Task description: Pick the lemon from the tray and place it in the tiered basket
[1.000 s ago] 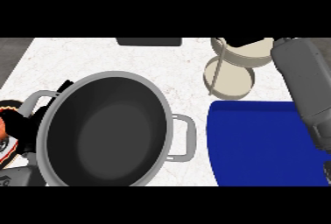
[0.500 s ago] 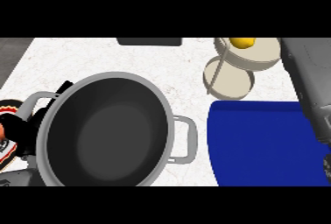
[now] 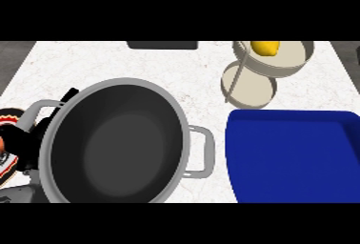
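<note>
The left hand (image 3: 25,143), its state not to be told, is glimpsed at the left edge of the counter (image 3: 105,62), while the lemon (image 3: 265,47) is seen well apart, in the tiered basket (image 3: 292,66) at the far right corner.

Black robot hand (image 3: 26,143) on a grey forearm (image 3: 17,194).

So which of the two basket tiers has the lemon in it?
The far tier, nearest the view's top, holds the lemon; the near tier, beside the blue tray, has no lemon.
</note>
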`<state>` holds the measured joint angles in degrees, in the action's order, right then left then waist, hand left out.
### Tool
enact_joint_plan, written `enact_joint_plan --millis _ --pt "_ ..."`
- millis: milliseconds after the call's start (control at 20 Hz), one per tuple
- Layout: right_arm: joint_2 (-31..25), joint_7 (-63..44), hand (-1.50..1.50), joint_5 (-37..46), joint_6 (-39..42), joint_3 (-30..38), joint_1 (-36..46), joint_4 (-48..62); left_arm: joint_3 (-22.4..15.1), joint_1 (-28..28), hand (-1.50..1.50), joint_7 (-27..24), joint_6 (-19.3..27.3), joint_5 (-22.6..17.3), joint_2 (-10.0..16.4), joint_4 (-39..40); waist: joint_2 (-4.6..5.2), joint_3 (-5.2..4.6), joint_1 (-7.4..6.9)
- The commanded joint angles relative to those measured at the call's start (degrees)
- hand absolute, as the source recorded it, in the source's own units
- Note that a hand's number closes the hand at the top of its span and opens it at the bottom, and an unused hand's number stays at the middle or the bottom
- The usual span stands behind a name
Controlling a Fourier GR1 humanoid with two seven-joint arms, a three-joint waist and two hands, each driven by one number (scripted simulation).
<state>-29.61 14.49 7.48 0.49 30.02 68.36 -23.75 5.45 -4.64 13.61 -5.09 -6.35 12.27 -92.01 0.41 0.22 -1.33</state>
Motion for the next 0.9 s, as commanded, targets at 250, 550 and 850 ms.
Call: enact_joint_plan --millis 250,550,850 --pt "-15.3 0.4 -1.5 -4.1 4.3 6.5 -2.3 6.3 -1.7 0.1 0.0 0.3 -0.4 1.1 -1.0 0.0 0.63 -0.1 -0.83" --pt "-24.5 2.6 -1.5 -4.9 11.4 8.1 -6.4 8.9 -0.9 -0.4 0.0 -2.8 -0.1 1.9 -1.4 3.0 0.94 -0.04 -0.78" --pt "-30.0 2.4 -1.5 -5.2 17.2 8.7 -7.0 11.1 -1.1 -1.7 0.0 -1.9 -1.0 1.2 -1.5 3.7 1.38 0.04 -1.47"
